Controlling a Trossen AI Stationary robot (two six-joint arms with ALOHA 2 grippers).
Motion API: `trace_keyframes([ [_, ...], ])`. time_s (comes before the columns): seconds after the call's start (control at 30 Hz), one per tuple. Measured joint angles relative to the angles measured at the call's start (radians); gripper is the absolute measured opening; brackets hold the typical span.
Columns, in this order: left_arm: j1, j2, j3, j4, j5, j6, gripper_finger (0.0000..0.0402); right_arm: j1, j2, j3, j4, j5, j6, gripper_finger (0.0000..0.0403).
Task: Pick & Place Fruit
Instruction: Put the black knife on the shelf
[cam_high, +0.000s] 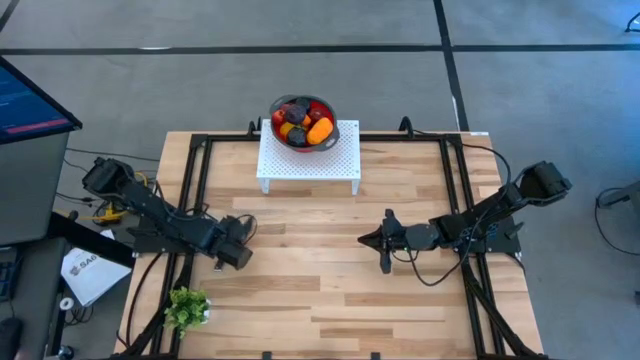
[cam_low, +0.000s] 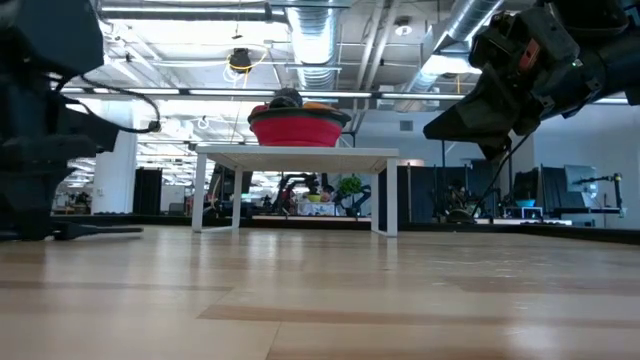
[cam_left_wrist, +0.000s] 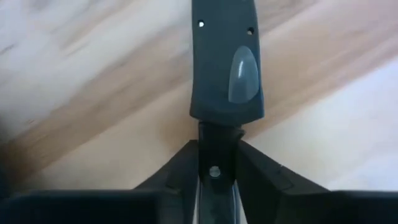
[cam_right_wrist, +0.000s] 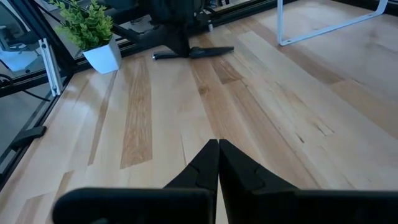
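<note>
Several small toy fruits, among them an orange one (cam_high: 320, 130), a yellow one (cam_high: 287, 128) and a dark one (cam_high: 299, 112), lie heaped in the red bowl (cam_high: 303, 122). The bowl stands on a white perforated stand (cam_high: 310, 160) at the middle of the table's far side, and both show in the low view, bowl (cam_low: 298, 128) on stand (cam_low: 295, 155). My left gripper (cam_high: 230, 255) (cam_left_wrist: 225, 62) is closing, low over the bare wood near the left side. My right gripper (cam_high: 362, 240) (cam_right_wrist: 217, 146) is shut, empty, above the table right of centre, pointing left.
A potted green sprig (cam_high: 187, 307) (cam_right_wrist: 93, 28) stands at the near-left corner, close to the left arm. A black frame (cam_high: 195, 170) runs along the table's sides. Bare wood (cam_high: 310, 270) lies between the two grippers and in front of the stand.
</note>
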Motion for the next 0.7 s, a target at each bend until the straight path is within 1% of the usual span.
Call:
trace_keyframes([
  [0.1, 0.0, 0.0, 0.001, 0.104, 0.0, 0.056, 0.0065, 0.0, 0.0, 0.0, 0.0, 0.0, 0.0, 0.0005],
  [0.17, 0.0, 0.001, 0.0, 0.195, 0.008, 0.128, 0.0064, 0.0, 0.0, 0.0, 0.0, 0.0, 0.0, 0.0005],
  [0.23, 0.0, 0.002, -0.002, 0.337, 0.01, 0.213, 0.0069, 0.0, 0.0, 0.0, 0.0, 0.0, 0.0, 0.0005],
  [0.33, 0.002, 0.002, 0.0, 0.591, -0.001, 0.357, 0.0089, 0.0, 0.0, 0.0, 0.0, 0.003, 0.0, 0.0005],
  [0.43, 0.023, 0.002, 0.005, 0.8, -0.021, 0.5, 0.0092, 0.0, 0.0, 0.0, 0.0, 0.025, 0.001, 0.0005],
  [0.47, 0.038, 0.002, 0.018, 0.832, -0.023, 0.55, 0.0089, 0.0, 0.0, 0.0, 0.0, 0.03, 0.001, 0.0005],
  [0.53, 0.07, 0.002, 0.067, 0.84, -0.022, 0.653, 0.0082, -0.001, 0.0, 0.0, 0.005, 0.037, 0.002, 0.0005],
  [0.6, 0.11, 0.002, 0.127, 0.841, 0.0, 0.78, 0.0075, -0.001, 0.0, 0.0, 0.011, 0.044, 0.003, 0.0005],
  [0.7, 0.177, 0.002, 0.234, 0.781, 0.045, 0.953, 0.0075, -0.001, 0.0, 0.0, 0.013, 0.049, 0.003, 0.0005],
])
